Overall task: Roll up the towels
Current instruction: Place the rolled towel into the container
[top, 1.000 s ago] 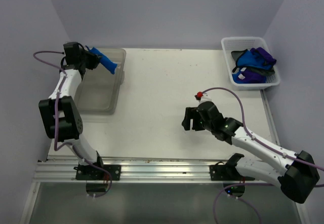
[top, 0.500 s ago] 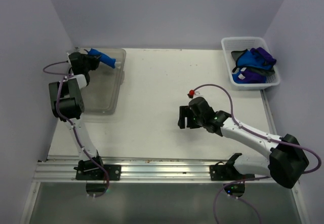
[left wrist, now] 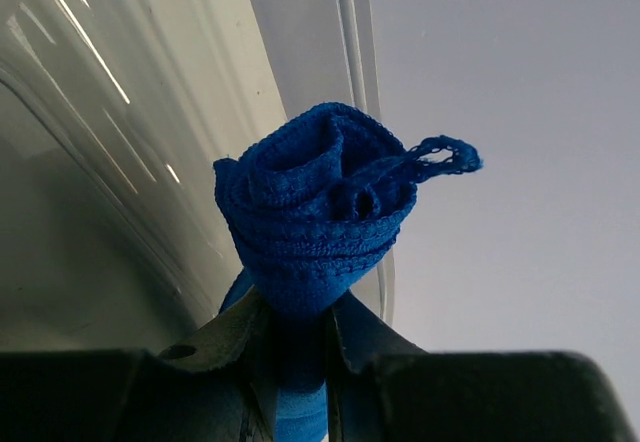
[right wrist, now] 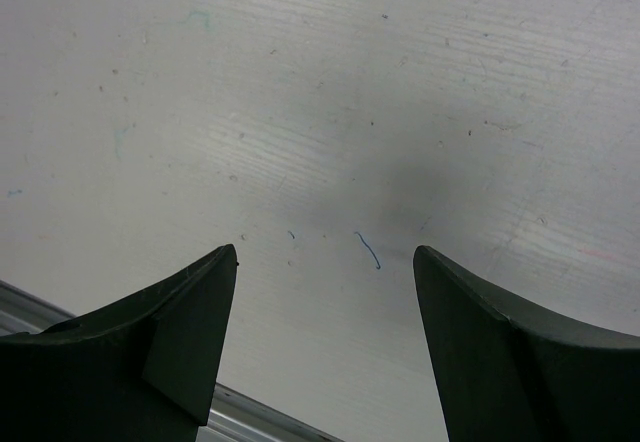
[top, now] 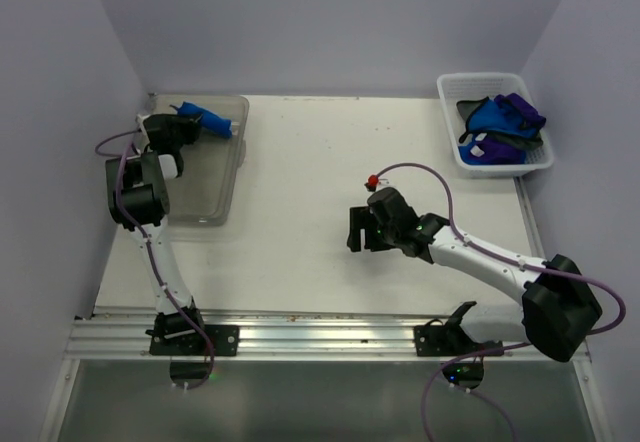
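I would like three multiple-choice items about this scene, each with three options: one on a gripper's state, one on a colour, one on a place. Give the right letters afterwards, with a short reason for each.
1. The right gripper is:
A. open, holding nothing
B. shut on a towel
C. shut on a cable

2. The towels in the white basket are:
A. red and yellow
B. green only
C. blue, purple and dark grey-green

3. The rolled blue towel is:
A. in the white basket
B. in the left gripper, over the clear bin
C. in the right gripper

Answers:
1 A: its fingers stand wide apart, and only the bare table shows between them.
2 C: the top view shows blue, purple and dark grey-green cloth in the basket.
3 B: the left wrist view shows the roll clamped between the fingers, with the bin behind it.
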`<state>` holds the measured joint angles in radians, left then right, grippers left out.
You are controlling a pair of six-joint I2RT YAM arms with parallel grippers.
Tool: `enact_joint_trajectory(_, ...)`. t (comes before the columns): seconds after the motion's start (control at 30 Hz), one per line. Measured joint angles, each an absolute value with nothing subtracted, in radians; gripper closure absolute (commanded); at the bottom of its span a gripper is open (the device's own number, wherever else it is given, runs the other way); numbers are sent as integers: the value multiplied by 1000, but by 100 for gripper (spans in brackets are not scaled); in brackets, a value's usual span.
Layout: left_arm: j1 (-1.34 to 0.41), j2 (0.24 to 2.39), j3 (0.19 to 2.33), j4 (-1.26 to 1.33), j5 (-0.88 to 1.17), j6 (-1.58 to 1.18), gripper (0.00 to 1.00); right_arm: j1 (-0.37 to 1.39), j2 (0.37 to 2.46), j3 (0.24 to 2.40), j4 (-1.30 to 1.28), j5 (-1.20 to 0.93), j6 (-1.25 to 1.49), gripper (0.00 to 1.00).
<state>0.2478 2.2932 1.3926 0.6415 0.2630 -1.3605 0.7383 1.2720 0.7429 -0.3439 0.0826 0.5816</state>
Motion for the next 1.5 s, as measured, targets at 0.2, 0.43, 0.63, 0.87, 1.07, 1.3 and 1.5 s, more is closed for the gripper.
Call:
enact_joint_trajectory(0.2,248,2294,1393,619,260,-1340,75,738,1274,754,-342,83,582,25)
enact_joint_trajectory(0.43,248,2298,1426,472,253,-1306,71,738,1274,754,-343,83,582,25)
enact_joint_trajectory(0.63,247,2307,1510,281,242,-1258,56,738,1274,757,-342,76,582,25)
enact_joint_trajectory(0.87,247,2310,1598,123,223,-1209,27,738,1268,757,-343,61,583,25)
enact_joint_trajectory(1.07,247,2301,1613,86,229,-1192,17,738,1247,757,-343,61,585,25)
enact_joint_trajectory(1.3,247,2271,1639,-56,222,-1131,16,738,1242,757,-343,60,587,25)
enact_joint_trajectory(1.5,242,2248,1639,-130,224,-1098,16,738,1242,757,-337,60,593,25)
